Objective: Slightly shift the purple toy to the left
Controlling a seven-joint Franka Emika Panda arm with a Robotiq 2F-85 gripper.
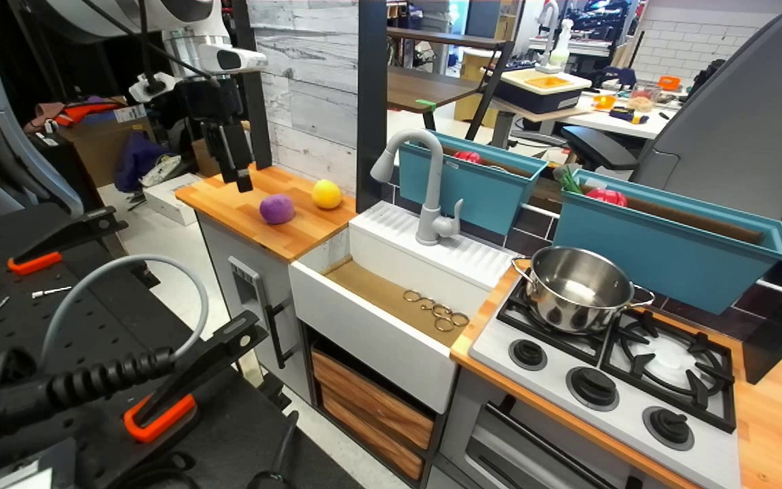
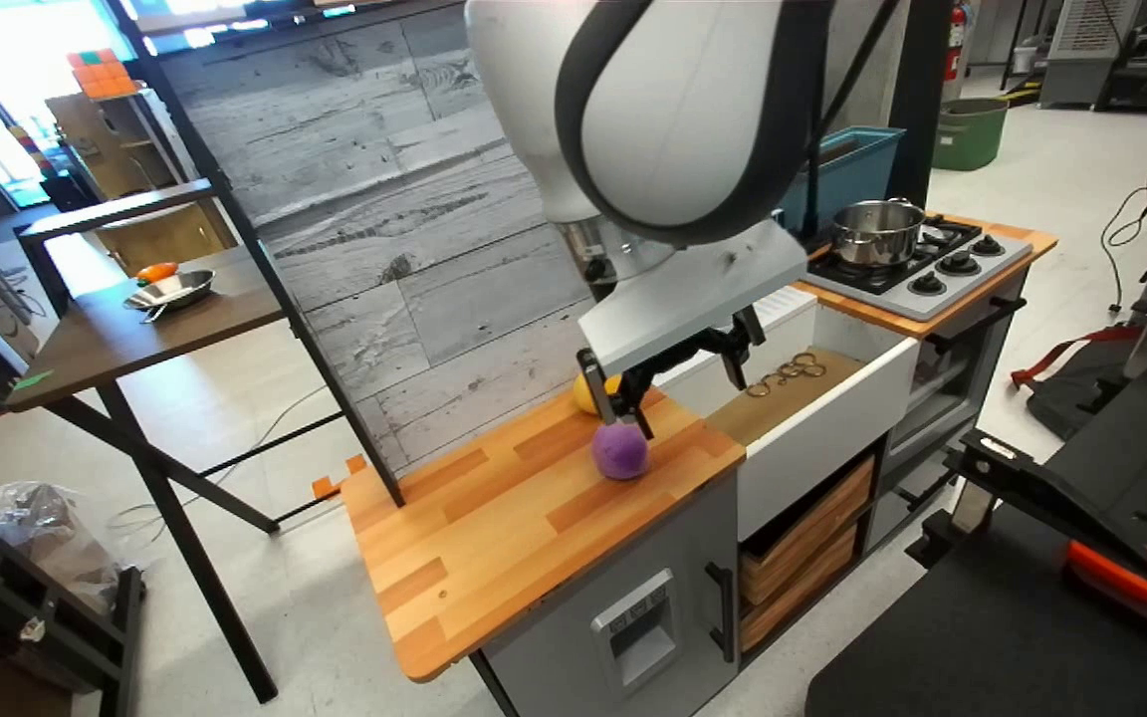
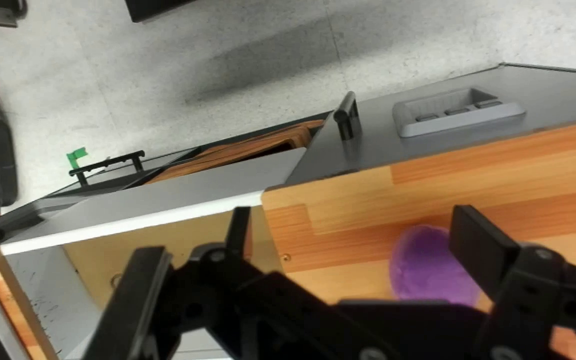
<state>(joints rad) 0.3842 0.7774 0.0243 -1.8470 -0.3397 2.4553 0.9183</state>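
plainly, the claw (image 3: 355, 232) is spread wide, close to the purple toy (image 2: 619, 458); contact cannot be told. the toy sits on the table (image 2: 494, 538), between its front edge and the yellow ball (image 1: 326, 194), with open room running away from the sink (image 2: 817, 448).

Purple toy (image 2: 619, 456) on ctr (image 2: 494, 543), nr gripper (image 2: 687, 406) w/ jaws apart.

We record the purple toy (image 1: 277, 209) as roundish, slightly uneven in outline. We find it resting on the wooden worktop (image 2: 489, 533), near the sink (image 1: 370, 339), apart from the yellow ball (image 1: 326, 194).
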